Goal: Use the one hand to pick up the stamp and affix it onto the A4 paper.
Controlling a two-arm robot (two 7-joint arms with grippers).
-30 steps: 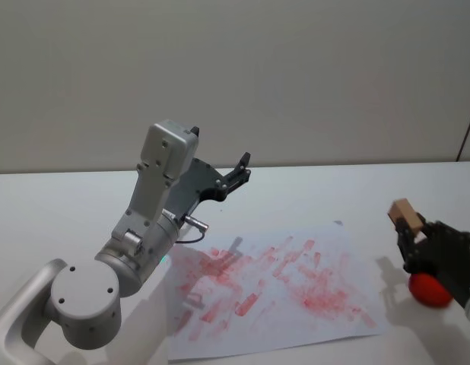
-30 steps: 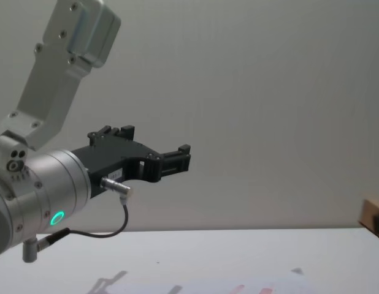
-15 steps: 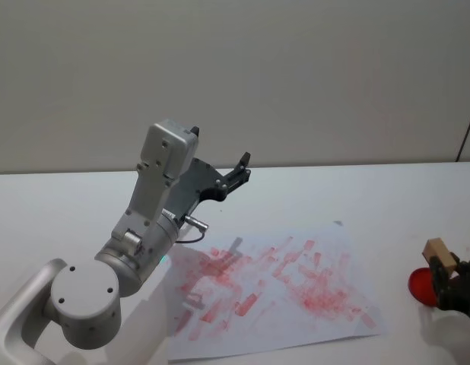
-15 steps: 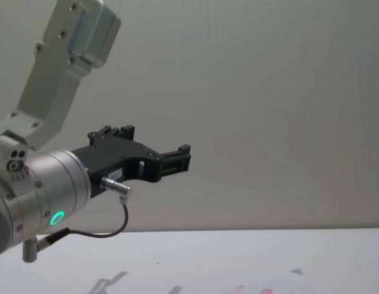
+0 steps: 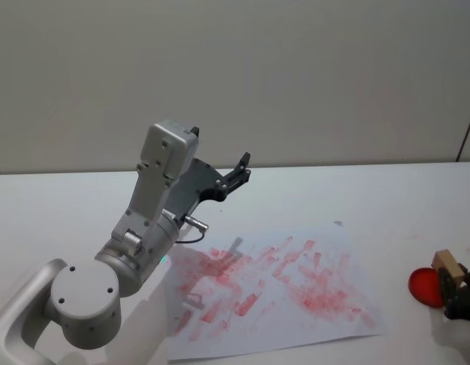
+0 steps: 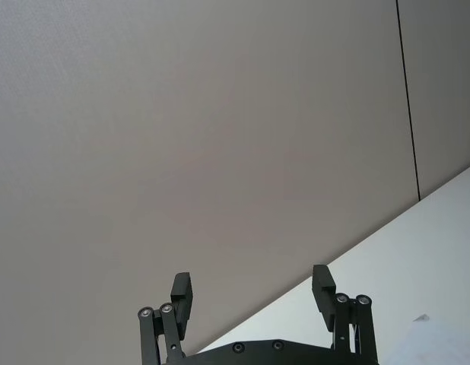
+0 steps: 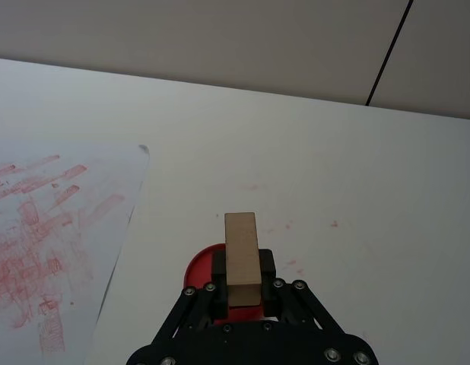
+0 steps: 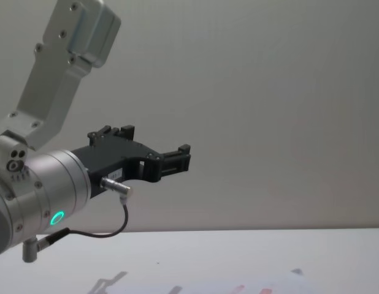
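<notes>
Wooden stamp [image 7: 241, 255] clamped in right gripper [image 7: 242, 285] — over red ink pad [image 5: 426, 287]

1. Tabletop [image 5: 387, 190]: pale grey-white, flat, running back to a plain wall.
2. A4 paper [image 5: 296, 293]: white sheet lying flat, covered in red printed marks.
3. Red round pad [image 5: 423, 287]: right of the sheet, apart.
</notes>
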